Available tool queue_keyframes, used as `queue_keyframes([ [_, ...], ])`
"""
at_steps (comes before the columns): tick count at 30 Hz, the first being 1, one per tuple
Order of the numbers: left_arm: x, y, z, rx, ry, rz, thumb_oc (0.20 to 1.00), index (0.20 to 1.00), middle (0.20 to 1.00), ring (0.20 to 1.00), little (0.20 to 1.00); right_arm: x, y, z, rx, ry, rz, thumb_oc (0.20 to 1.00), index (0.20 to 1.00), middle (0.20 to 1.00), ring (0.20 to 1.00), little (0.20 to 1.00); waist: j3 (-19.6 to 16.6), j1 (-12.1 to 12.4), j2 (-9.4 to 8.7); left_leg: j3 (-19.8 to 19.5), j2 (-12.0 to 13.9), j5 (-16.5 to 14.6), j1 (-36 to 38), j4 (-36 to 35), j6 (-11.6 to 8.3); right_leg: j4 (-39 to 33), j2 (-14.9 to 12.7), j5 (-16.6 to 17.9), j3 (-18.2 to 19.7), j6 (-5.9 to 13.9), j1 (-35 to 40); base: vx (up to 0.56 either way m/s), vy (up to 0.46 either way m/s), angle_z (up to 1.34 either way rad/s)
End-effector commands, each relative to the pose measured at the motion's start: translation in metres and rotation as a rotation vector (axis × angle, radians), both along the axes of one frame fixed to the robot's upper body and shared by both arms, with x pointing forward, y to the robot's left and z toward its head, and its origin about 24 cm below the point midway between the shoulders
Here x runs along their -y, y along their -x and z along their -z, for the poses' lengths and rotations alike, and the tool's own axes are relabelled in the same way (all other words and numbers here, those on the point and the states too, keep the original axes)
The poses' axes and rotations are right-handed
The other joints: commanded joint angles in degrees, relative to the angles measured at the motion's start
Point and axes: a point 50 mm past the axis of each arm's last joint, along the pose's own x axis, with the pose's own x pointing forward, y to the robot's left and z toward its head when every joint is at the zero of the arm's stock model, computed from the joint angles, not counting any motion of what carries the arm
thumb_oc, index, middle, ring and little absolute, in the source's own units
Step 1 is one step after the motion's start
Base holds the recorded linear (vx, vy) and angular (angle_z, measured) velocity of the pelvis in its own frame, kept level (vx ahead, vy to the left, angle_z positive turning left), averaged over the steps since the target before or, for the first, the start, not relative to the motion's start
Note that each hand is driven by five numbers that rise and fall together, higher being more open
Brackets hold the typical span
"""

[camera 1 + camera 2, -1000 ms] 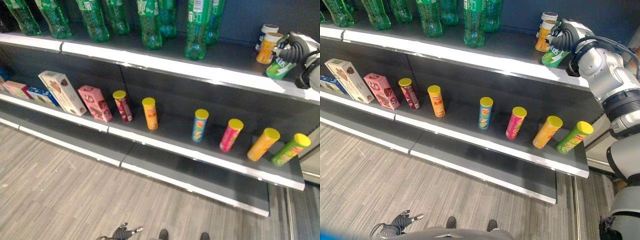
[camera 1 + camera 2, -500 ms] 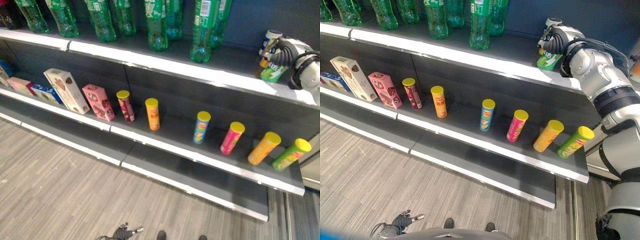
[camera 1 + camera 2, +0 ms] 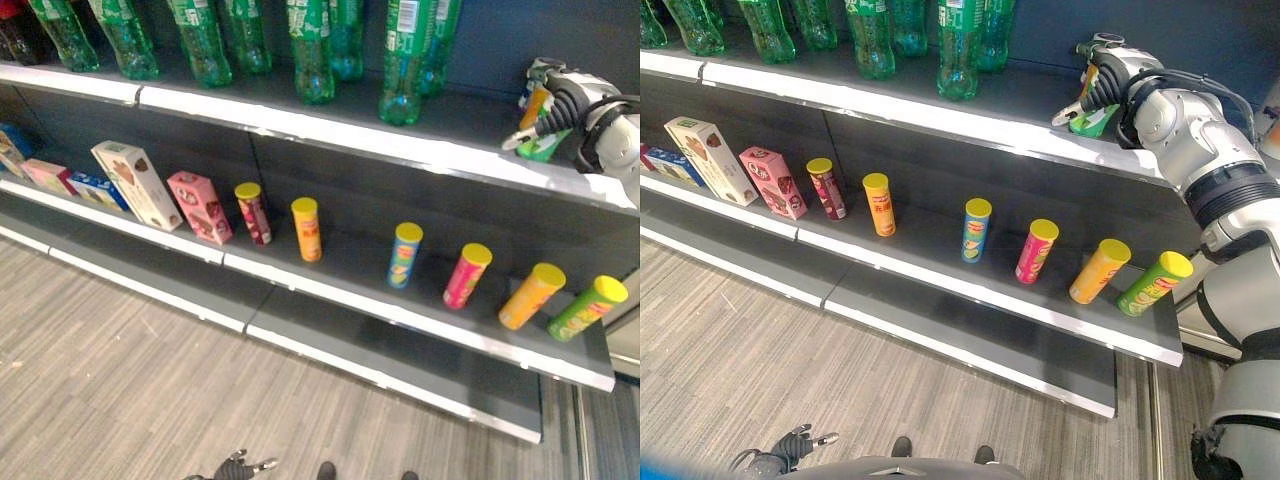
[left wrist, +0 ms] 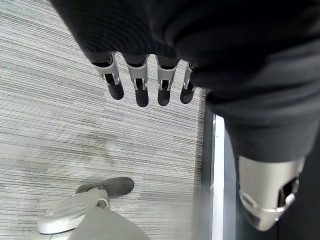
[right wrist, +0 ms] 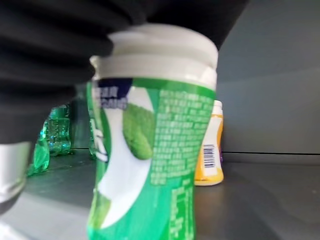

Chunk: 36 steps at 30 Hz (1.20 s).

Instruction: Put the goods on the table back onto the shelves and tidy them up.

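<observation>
A green jar with a white lid [image 5: 150,150] stands at the right end of the top shelf [image 3: 940,115], close to its front edge [image 3: 545,150]. My right hand [image 3: 1105,82] is right behind and above the green jar, with one straight finger [image 3: 1065,114] sticking out to the left past it, and the fingers look spread rather than curled round it. An orange jar with a white lid [image 5: 210,150] stands just behind the green one. My left hand [image 4: 140,82] hangs low over the floor, its fingers straight and holding nothing.
Several green soda bottles [image 3: 405,60] line the top shelf to the left. The middle shelf [image 3: 400,310] carries a row of chip cans [image 3: 404,254] with yellow lids, the rightmost two [image 3: 585,308] leaning. Snack boxes [image 3: 135,185] stand at its left end. Grey floor [image 3: 120,380] lies below.
My right hand has carried the green jar left along the top shelf, and a finger has straightened out beside it. The view has shifted slightly.
</observation>
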Motion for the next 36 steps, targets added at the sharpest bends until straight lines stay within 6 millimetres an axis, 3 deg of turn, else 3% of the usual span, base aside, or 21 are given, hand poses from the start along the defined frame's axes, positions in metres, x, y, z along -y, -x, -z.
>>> queue_keyframes([
  [1, -0.024, -0.033, -0.018, 0.104, -0.057, 0.016, 1.000, 1.000, 1.000, 1.000, 1.000, 0.009, 0.004, -0.043, 0.083, 0.109, 0.098, 1.000, 1.000, 1.000, 1.000, 1.000, 1.97, 1.60, -3.64, 3.60, 3.16, -5.05, 2.18, 0.58, -4.74, 1.82, -3.22, -7.34, 2.76, 4.10, 3.07, 0.00, 0.000, 0.00],
  [9, -0.026, -0.032, -0.018, 0.101, -0.059, 0.013, 1.000, 1.000, 1.000, 1.000, 1.000, 0.008, 0.004, -0.044, 0.098, 0.110, 0.096, 1.000, 1.000, 1.000, 1.000, 1.000, 2.09, 1.49, -3.59, 4.02, 3.26, -5.26, 2.41, 0.58, -4.69, 1.60, -3.24, -7.29, 2.92, 4.13, 3.07, 0.00, 0.000, 0.00],
  [19, -0.029, -0.031, -0.019, 0.104, -0.069, -0.017, 1.000, 1.000, 1.000, 1.000, 1.000, -0.008, 0.009, -0.064, 0.189, 0.115, 0.042, 1.000, 1.000, 1.000, 1.000, 1.000, 1.96, 1.46, -3.99, 4.33, 3.22, -5.44, 2.56, 0.58, -4.64, 1.61, -3.29, -7.32, 2.88, 4.18, 3.13, 0.00, 0.000, 0.00],
  [23, -0.033, -0.030, -0.019, 0.104, -0.074, -0.041, 1.000, 1.000, 1.000, 1.000, 1.000, -0.018, 0.015, -0.081, 0.245, 0.131, 0.000, 1.000, 1.000, 1.000, 1.000, 1.000, 1.86, 1.18, -4.18, 4.47, 3.28, -5.56, 2.74, 0.58, -4.72, 1.77, -3.35, -7.39, 3.05, 4.19, 3.16, 0.00, 0.000, 0.00],
  [26, -0.036, -0.028, -0.020, 0.101, -0.082, -0.054, 1.000, 1.000, 1.000, 1.000, 1.000, -0.025, 0.023, -0.101, 0.309, 0.142, -0.023, 1.000, 1.000, 1.000, 1.000, 1.000, 1.62, 0.72, -4.37, 4.81, 3.35, -5.72, 3.05, 0.58, -4.75, 1.64, -3.32, -7.29, 3.33, 4.17, 3.17, 0.00, 0.000, 0.00],
  [27, -0.036, -0.029, -0.020, 0.104, -0.088, -0.064, 1.000, 1.000, 1.000, 1.000, 1.000, -0.032, 0.033, -0.121, 0.381, 0.143, -0.058, 1.000, 1.000, 1.000, 1.000, 1.000, 1.38, 0.19, -4.61, 5.38, 3.46, -5.80, 3.26, 0.58, -4.82, 1.41, -3.32, -7.15, 3.54, 4.26, 3.29, 0.00, 0.000, 0.00],
  [31, -0.036, -0.027, -0.019, 0.099, -0.086, -0.080, 1.000, 1.000, 1.000, 1.000, 1.000, -0.043, 0.045, -0.132, 0.433, 0.153, -0.121, 1.000, 1.000, 1.000, 1.000, 1.000, 1.28, -0.40, -4.66, 5.85, 3.45, -5.97, 3.45, 0.58, -4.87, 1.30, -3.35, -7.06, 3.78, 4.29, 3.32, 0.01, 0.018, -0.06],
  [32, -0.036, -0.026, -0.018, 0.095, -0.085, -0.101, 1.000, 1.000, 1.000, 1.000, 1.000, -0.051, 0.055, -0.136, 0.464, 0.169, -0.179, 1.000, 1.000, 1.000, 1.000, 1.000, 1.18, -1.13, -4.62, 6.14, 3.51, -6.13, 3.59, 0.58, -4.87, 1.32, -3.37, -6.99, 4.01, 4.34, 3.22, 0.01, 0.022, -0.08],
  [36, -0.035, -0.022, -0.016, 0.084, -0.079, -0.129, 1.000, 1.000, 1.000, 1.000, 1.000, -0.061, 0.080, -0.130, 0.515, 0.191, -0.310, 1.000, 1.000, 1.000, 1.000, 1.000, 1.21, -2.70, -4.08, 7.02, 3.69, -6.56, 3.99, 0.58, -4.71, 1.40, -3.38, -6.95, 5.03, 4.46, 2.76, 0.01, 0.037, -0.11],
])
